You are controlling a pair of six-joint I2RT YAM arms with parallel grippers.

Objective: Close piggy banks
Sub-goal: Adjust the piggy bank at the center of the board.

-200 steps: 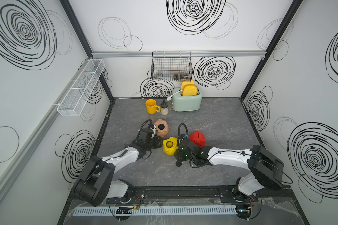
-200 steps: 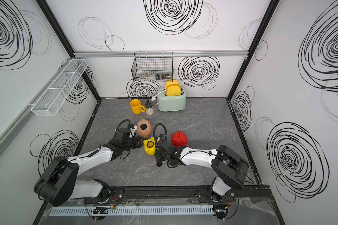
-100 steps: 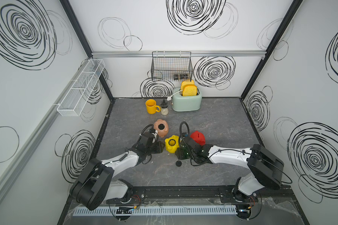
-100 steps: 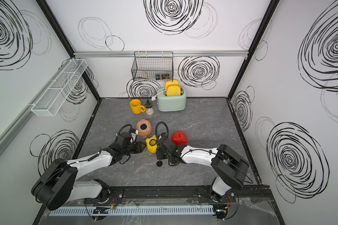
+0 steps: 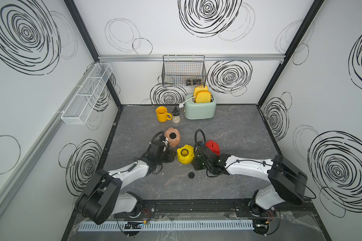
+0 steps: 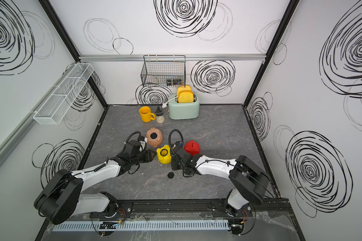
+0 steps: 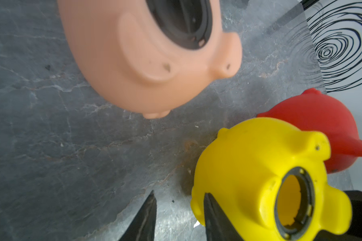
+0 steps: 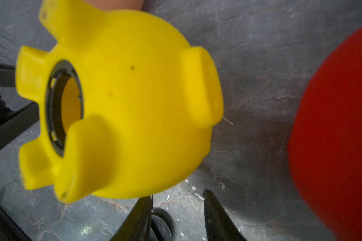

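The yellow piggy bank (image 5: 185, 154) (image 6: 164, 154) lies belly-up mid-table, its round hole open (image 7: 290, 200) (image 8: 69, 104). Behind it the pale pink piggy bank (image 5: 172, 136) (image 7: 144, 62) also lies belly-up, its hole dark. To the right stands the red piggy bank (image 5: 213, 147) (image 8: 338, 125), slot on top. My left gripper (image 5: 171, 158) (image 7: 179, 193) is open and empty, one finger against the yellow pig's side. On that pig's other side my right gripper (image 5: 194, 164) (image 8: 177, 194) is open and empty. A black plug (image 5: 191, 175) (image 8: 162, 221) lies on the floor near it.
A yellow mug (image 5: 162, 113), a small jar (image 5: 175, 116) and a mint toaster (image 5: 200, 108) with toast stand along the back. A black wire basket (image 5: 183, 71) hangs on the rear wall, a white one (image 5: 86, 94) on the left wall.
Both grippers have shifted slightly around the yellow piggy bank, which was nudged a little. The right jaws have narrowed. The black plug has stayed where it lay.
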